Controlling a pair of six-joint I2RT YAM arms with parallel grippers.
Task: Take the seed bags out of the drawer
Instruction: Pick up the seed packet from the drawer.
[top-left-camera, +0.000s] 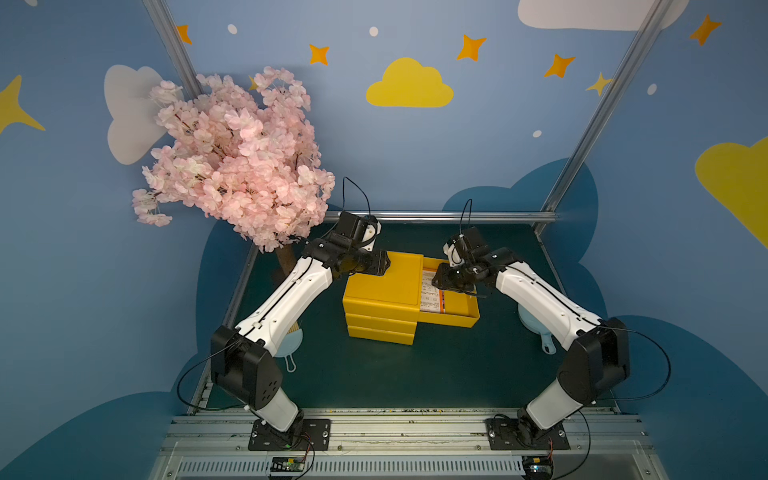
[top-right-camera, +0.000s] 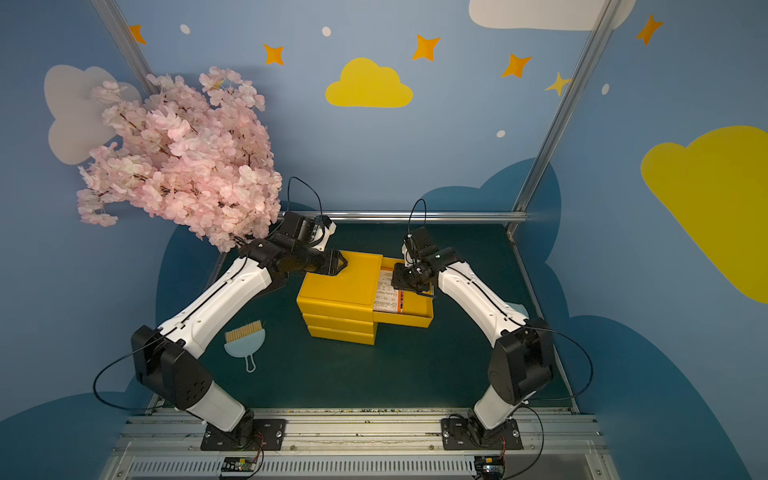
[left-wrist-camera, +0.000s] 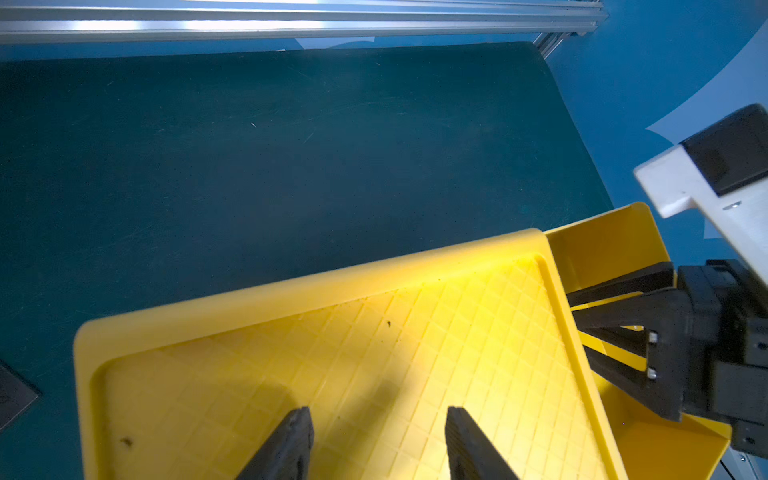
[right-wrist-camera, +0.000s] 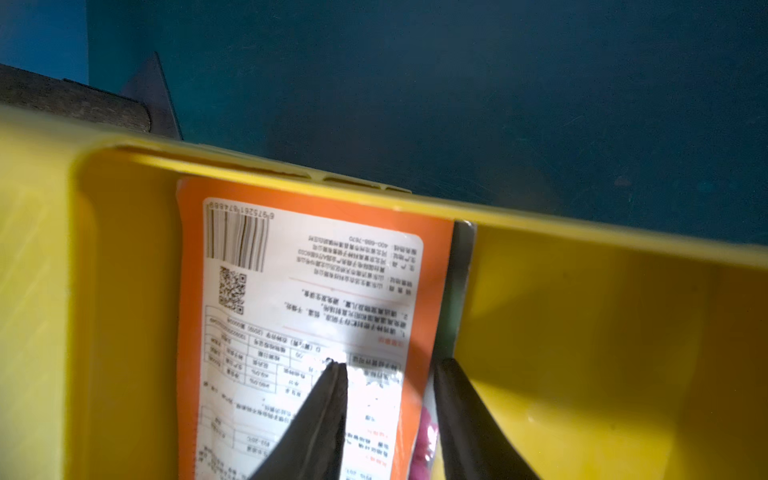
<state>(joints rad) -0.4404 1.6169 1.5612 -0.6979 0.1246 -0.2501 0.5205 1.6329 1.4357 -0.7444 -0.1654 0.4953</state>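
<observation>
- I have the drawer (top-left-camera: 453, 320) pulled out toward 3 o'clock of the cabinet (top-left-camera: 382, 286); the seed bags (right-wrist-camera: 316, 266) lie inside, none out yet.
- My right gripper (right-wrist-camera: 386, 365) has its fingers parted astride the top bag's edge; my left gripper (left-wrist-camera: 378, 411) is released and empty over the cabinet.

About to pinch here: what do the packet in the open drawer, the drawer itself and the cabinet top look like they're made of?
The seed bag looks like glossy plastic or foil film: white glare sits on its printed label. The drawer looks like moulded yellow plastic, with smooth, slightly shiny walls. The cabinet top is likely the same plastic, embossed with a diamond grid.
</observation>
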